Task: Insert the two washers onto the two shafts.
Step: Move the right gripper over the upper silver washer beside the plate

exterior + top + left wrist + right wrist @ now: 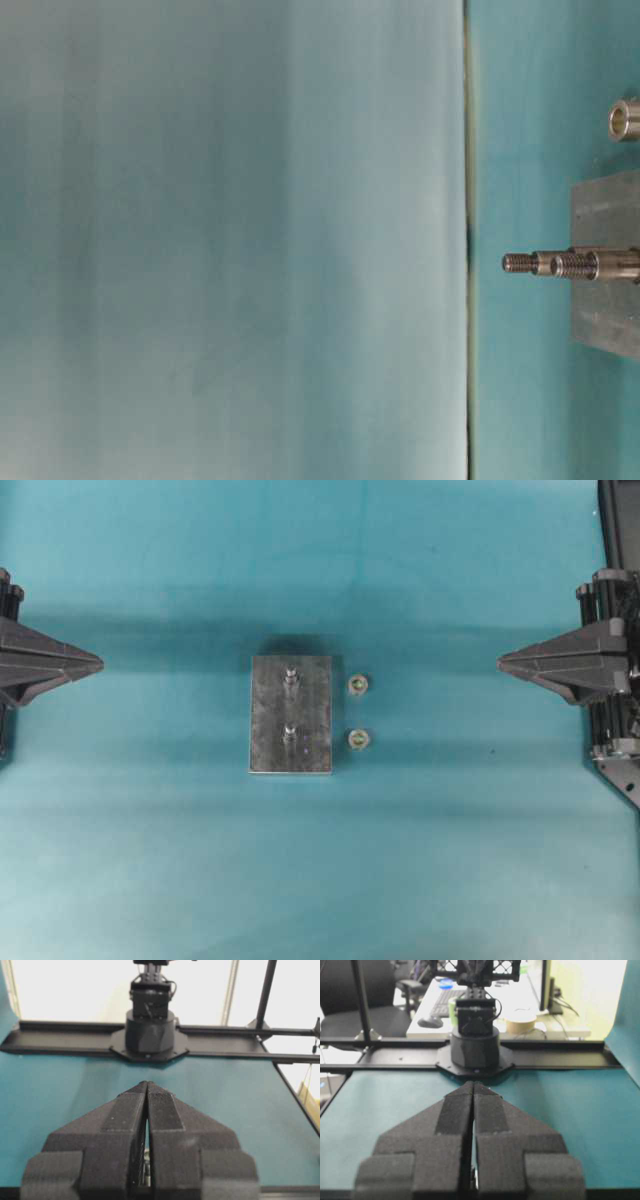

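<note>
Teal cloth [180, 860] covers the whole table, smooth and evenly lit. Near its middle sits a grey metal block [290, 715], longer front to back than wide, with two threaded shafts standing upright from its top – the far shaft [290, 676] and the near shaft [289, 733] line up along the block's centre. In the table-level view the pair overlap, one threaded tip [517, 263] reaching a little beyond the other.

Two small washers lie flat on the cloth just beside the block's right edge, apart from it and from each other: the far washer [357, 685] level with the far shaft, the near washer [358, 740] level with the near one.

Both arms hang well back at the table's sides. The left gripper [98, 663] points inward with its fingers pressed together on nothing – the left wrist view shows the pads [131, 1110] meeting at the tip. The right gripper [502, 662] mirrors it, likewise closed and empty, its pads [489, 1112] touching.
</note>
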You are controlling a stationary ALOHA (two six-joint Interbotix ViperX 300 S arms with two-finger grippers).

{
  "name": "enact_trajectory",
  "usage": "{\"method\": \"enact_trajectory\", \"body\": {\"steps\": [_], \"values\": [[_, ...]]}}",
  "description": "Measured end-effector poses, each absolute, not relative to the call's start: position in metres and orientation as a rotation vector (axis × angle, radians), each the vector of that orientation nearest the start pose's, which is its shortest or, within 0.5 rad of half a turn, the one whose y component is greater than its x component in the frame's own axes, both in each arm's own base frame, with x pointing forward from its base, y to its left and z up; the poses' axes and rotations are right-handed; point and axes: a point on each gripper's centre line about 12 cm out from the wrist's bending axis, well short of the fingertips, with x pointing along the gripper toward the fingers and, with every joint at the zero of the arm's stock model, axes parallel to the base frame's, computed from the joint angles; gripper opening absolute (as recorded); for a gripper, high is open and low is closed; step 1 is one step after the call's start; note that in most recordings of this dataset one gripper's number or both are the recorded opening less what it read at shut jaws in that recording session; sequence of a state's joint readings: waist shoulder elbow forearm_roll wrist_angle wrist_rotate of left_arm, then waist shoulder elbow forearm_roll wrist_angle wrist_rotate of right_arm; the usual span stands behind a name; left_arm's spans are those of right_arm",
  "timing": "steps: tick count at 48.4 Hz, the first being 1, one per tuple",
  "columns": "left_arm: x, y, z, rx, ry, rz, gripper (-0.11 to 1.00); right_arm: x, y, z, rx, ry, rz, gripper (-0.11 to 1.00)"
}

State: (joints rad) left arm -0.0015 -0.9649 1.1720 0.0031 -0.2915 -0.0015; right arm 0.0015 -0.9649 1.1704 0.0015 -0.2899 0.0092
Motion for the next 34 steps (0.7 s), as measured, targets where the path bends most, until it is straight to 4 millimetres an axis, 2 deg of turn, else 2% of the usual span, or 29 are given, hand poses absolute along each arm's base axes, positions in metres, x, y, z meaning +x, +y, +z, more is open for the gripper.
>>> {"method": "enact_trajectory", "body": {"steps": [4, 11, 18, 29, 34], "values": [[0.202, -0.002, 0.290, -0.030, -0.047, -0.013, 0.00, 0.199, -0.001, 0.294, 0.038, -0.071, -0.006, 0.01], [0.212, -0.005, 0.280, -0.029, 0.057, -0.026, 0.00, 0.200, -0.009, 0.278, 0.204, 0.086, -0.060, 0.01], [0.222, -0.004, 0.276, -0.022, 0.151, -0.018, 0.00, 0.203, -0.016, 0.275, 0.234, 0.231, -0.099, 0.01], [0.233, -0.002, 0.254, -0.014, 0.345, -0.006, 0.00, 0.230, -0.031, 0.253, 0.211, 0.540, -0.164, 0.01], [0.233, 0.002, 0.253, -0.015, 0.363, 0.010, 0.00, 0.246, -0.037, 0.247, 0.196, 0.659, -0.176, 0.01]]}}
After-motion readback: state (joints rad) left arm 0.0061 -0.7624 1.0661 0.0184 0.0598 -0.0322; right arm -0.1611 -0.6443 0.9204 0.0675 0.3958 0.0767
